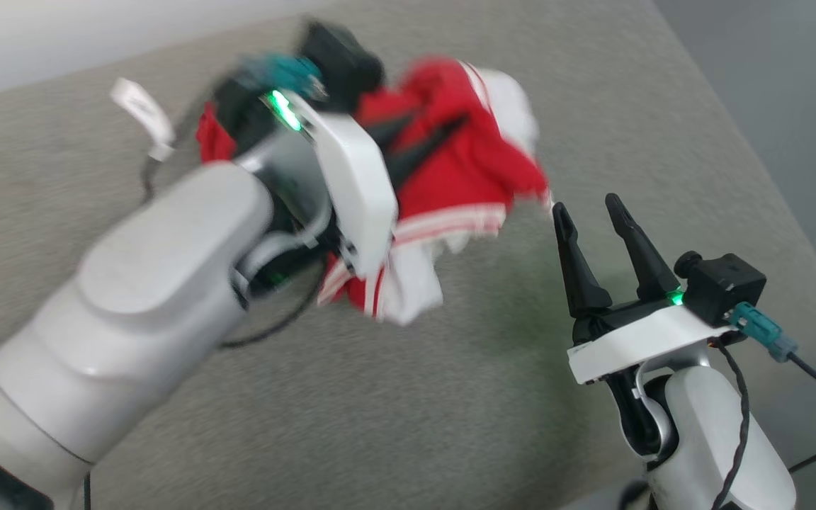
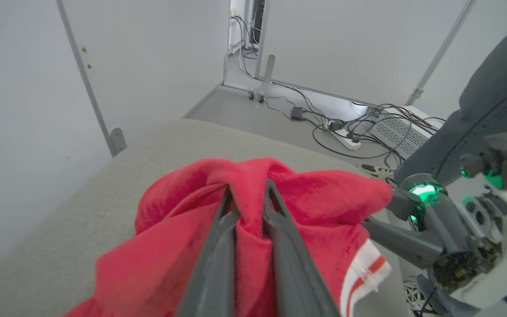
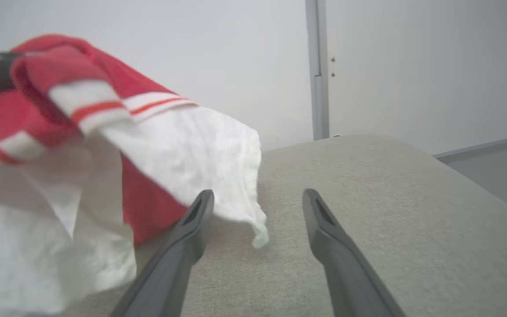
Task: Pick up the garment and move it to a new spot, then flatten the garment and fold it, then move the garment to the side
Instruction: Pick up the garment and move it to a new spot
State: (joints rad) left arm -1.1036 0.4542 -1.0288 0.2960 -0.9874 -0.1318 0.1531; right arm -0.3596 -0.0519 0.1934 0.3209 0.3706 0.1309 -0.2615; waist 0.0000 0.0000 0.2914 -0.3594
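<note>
Head view, left end effector pinching garment; right end effector agape beside it

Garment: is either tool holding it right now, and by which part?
The left tool is shut on the garment, pinching a bunched fold of its red body. The right tool is open and holds nothing.

We find the garment and left gripper motion-blurred toward twelve o'clock; edges crop the cloth at nine o'clock in the right wrist view, six in the left.
</note>
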